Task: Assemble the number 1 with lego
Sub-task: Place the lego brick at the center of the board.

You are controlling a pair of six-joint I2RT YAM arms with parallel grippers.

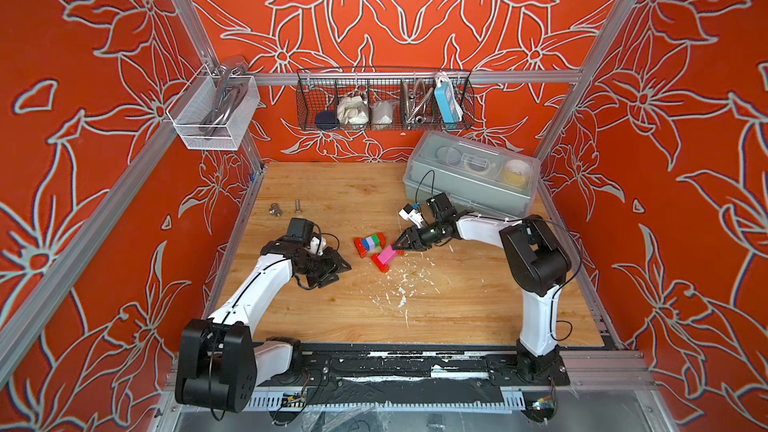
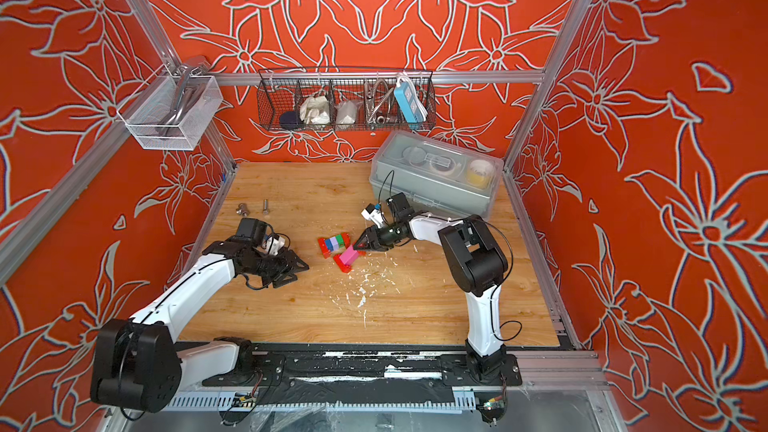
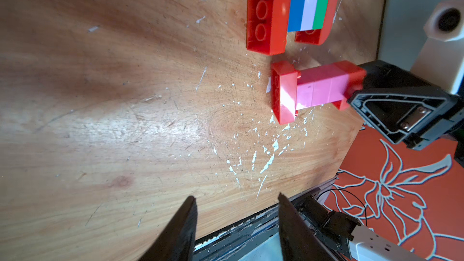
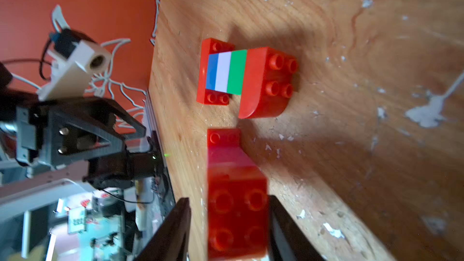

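Two lego assemblies lie on their sides mid-table. One is a long red brick carrying blue, lilac, green and a rounded red brick [image 1: 370, 243] [image 2: 333, 243] [image 3: 288, 11] [image 4: 233, 71]. The other is a red base with pink bricks and a red end brick [image 1: 384, 258] [image 2: 347, 258] [image 3: 316, 89] [image 4: 236, 197]. My right gripper [image 1: 397, 245] [image 2: 358, 245] [image 4: 229, 198] stands open around that red end brick, with a visible gap on one side. My left gripper [image 1: 338, 272] [image 2: 301, 270] [image 3: 236, 195] is open and empty, left of the lego, low over the wood.
A grey lidded toolbox [image 1: 471, 176] stands at the back right, just behind the right arm. Metal bolts [image 1: 276, 209] lie at the back left. A black wire basket [image 1: 384, 101] and a white mesh basket [image 1: 212, 114] hang above. White flecks [image 1: 401, 284] speckle the table.
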